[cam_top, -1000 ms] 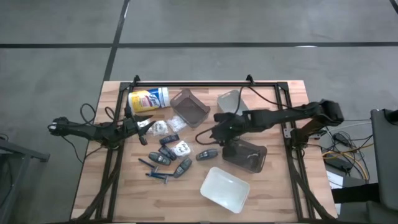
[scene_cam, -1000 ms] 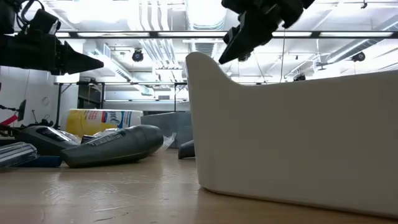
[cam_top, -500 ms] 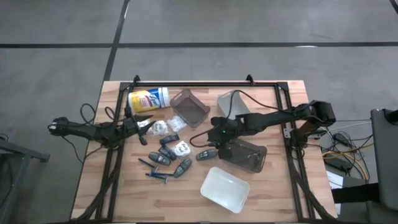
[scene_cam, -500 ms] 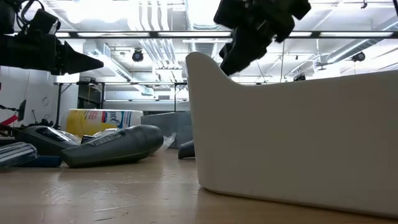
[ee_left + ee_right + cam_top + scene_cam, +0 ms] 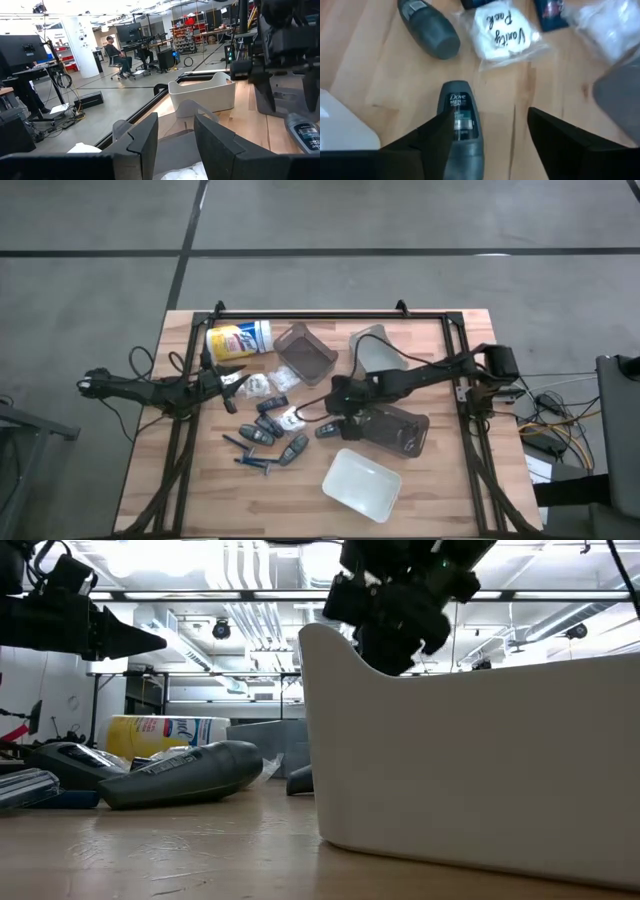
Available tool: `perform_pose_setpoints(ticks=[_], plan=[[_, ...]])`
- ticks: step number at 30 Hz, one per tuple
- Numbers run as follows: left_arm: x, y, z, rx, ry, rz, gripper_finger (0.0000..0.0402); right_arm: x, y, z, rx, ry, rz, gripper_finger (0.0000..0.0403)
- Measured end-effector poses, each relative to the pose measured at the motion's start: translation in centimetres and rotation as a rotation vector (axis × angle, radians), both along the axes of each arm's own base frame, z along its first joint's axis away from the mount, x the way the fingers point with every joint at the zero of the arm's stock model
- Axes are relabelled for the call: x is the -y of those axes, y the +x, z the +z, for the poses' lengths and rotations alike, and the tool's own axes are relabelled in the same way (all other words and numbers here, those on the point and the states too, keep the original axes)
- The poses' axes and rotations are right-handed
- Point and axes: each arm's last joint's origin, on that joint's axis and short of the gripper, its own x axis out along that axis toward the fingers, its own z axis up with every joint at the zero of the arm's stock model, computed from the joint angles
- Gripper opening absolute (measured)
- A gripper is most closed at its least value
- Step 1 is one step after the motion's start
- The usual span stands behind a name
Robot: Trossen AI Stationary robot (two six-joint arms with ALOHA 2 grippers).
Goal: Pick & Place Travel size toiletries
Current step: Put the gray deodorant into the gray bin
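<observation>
From above, the right gripper has come down beside the smoky bin over the past second and now hangs over the middle of the table, above a dark grey-blue deodorant lying apart from the main scatter of travel toiletries. That descent, with its jaws spreading as it came, reads as a fresh pick being lined up. The left gripper waits unchanged at the scatter's edge, just beside the white packets and near the yellow-labelled canister. A white bin lies at the table's near side.

At table height, the right gripper shows dark above the white bin's wall, lower and nearer the rim than a moment ago. A grey deodorant lies on its side on the wood, the canister behind it.

The left wrist camera shows that arm's own fingers parted and empty above white packets.

The right wrist camera settles the matter: the fingers stand apart with nothing held, and the Dove deodorant lies flat on the wood below, beside one finger rather than centred between them. A second deodorant and a white "Vanity Pack" packet lie farther on. A small sideways correction looks needed before closing.
</observation>
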Motion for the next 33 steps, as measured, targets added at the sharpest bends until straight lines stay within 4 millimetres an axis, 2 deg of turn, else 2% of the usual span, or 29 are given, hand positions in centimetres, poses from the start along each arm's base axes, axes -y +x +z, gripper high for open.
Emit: perform_pose_setpoints(ticks=[8,17,25,33], plan=[[0.0,0.0,0.0,0.000,0.000,0.000,0.0133,-0.1,0.6,-1.6,-0.050,0.009,-0.009,0.0309],[0.0,0.0,0.0,0.000,0.000,0.000,0.0133,-0.9,0.7,-2.5,-0.082,0.064,0.046,0.0329],[0.0,0.0,0.0,0.000,0.000,0.000,0.0133,-1.2,1.1,-5.5,-0.162,0.067,0.050,0.0316],[0.0,0.0,0.0,0.000,0.000,0.000,0.0133,-1.1,1.2,-5.1,-0.151,0.052,0.066,0.0281]])
